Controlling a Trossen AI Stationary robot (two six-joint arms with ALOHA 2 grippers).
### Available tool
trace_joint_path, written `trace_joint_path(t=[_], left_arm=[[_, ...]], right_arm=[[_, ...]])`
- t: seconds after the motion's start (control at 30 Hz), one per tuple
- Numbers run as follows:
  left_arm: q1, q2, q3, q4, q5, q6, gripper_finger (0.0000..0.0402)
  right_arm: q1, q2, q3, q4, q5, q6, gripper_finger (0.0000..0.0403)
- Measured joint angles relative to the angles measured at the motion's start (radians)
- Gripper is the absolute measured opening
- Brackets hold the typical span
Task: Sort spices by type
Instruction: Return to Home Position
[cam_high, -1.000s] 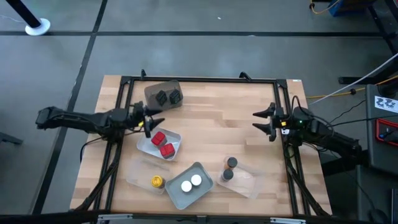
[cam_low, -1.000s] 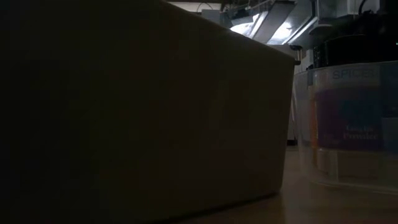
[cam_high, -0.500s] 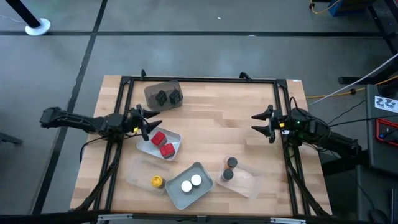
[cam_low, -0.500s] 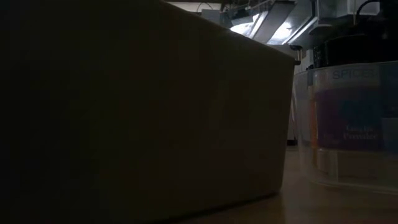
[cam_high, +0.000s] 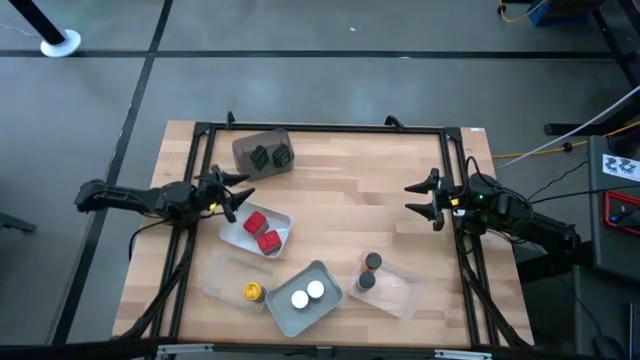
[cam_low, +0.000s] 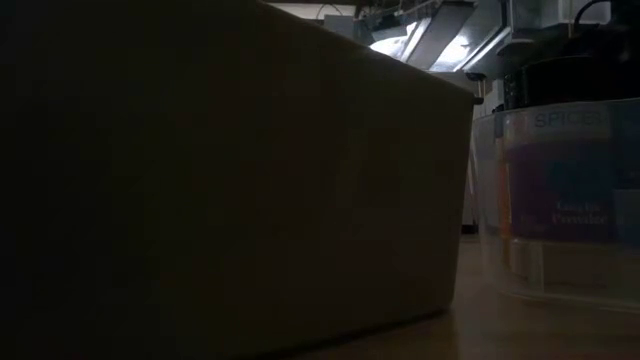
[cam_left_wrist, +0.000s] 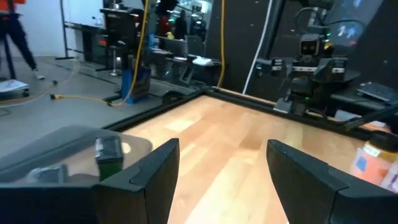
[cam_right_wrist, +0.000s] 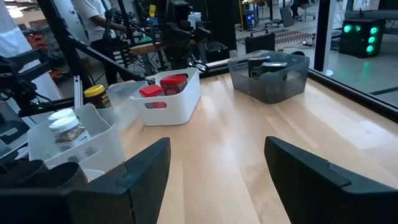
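All sorted; left arm (cam_high: 140, 198) retreats

Bottom centre: white-lidded jars (cam_high: 308, 293), yellow-lidded jar (cam_high: 253, 291), dark-lidded jars (cam_high: 370, 270), grouped by lid. Above, red boxes (cam_high: 261, 232) in white tray (cam_high: 233, 236); left end effector (cam_high: 240, 196), spread, has drawn back beside it. Right end effector (cam_high: 409, 197), spread, centre right. Black boxes (cam_high: 272, 155) upper left.

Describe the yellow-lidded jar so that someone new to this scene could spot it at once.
Seen from above, the wooden table has three trays along the picture's lower side. The leftmost, a clear tray, holds the yellow-lidded jar alone. Next to it the grey tray holds two white-lidded jars; no other lid is yellow.
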Motion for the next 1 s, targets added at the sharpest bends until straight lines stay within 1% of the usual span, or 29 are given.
trace_joint_path(t=[0.1, 0.23, 0.27, 0.4, 0.47, 0.6, 0.67, 0.77, 1.0], left_arm=[[0.000, -0.051, 0.000, -0.030, -0.015, 0.012, 0.0226], [0.000, -0.089, 0.000, -0.030, -0.017, 0.081, 0.0226], [0.000, -0.092, 0.000, -0.030, -0.017, 0.090, 0.0226], [0.000, -0.094, 0.000, -0.030, -0.021, 0.099, 0.0226], [0.000, -0.094, 0.000, -0.030, -0.021, 0.099, 0.0226], [0.002, -0.094, 0.000, -0.031, -0.024, 0.101, 0.0226], [0.004, -0.094, 0.000, -0.031, -0.030, 0.115, 0.0226], [0.004, -0.094, 0.000, -0.031, -0.033, 0.156, 0.0226], [0.004, -0.093, 0.000, -0.032, -0.033, 0.181, 0.0226]], right_arm=[[0.000, 0.000, 0.000, -0.006, 0.010, 0.000, 0.0260], [-0.001, 0.000, 0.000, -0.009, 0.035, -0.007, 0.0260], [-0.001, 0.000, 0.000, -0.009, 0.059, -0.008, 0.0260], [-0.001, 0.000, -0.026, -0.002, 0.240, 0.003, 0.0260], [-0.001, 0.002, -0.038, 0.016, 0.293, 0.005, 0.0260], [-0.001, 0.011, -0.044, 0.054, 0.309, -0.002, 0.0260], [-0.001, 0.008, -0.054, 0.091, 0.333, -0.019, 0.0260], [-0.001, 0.008, -0.115, 0.251, 0.344, -0.057, 0.0260], [-0.001, 0.015, -0.114, 0.247, 0.333, -0.080, 0.0260]])
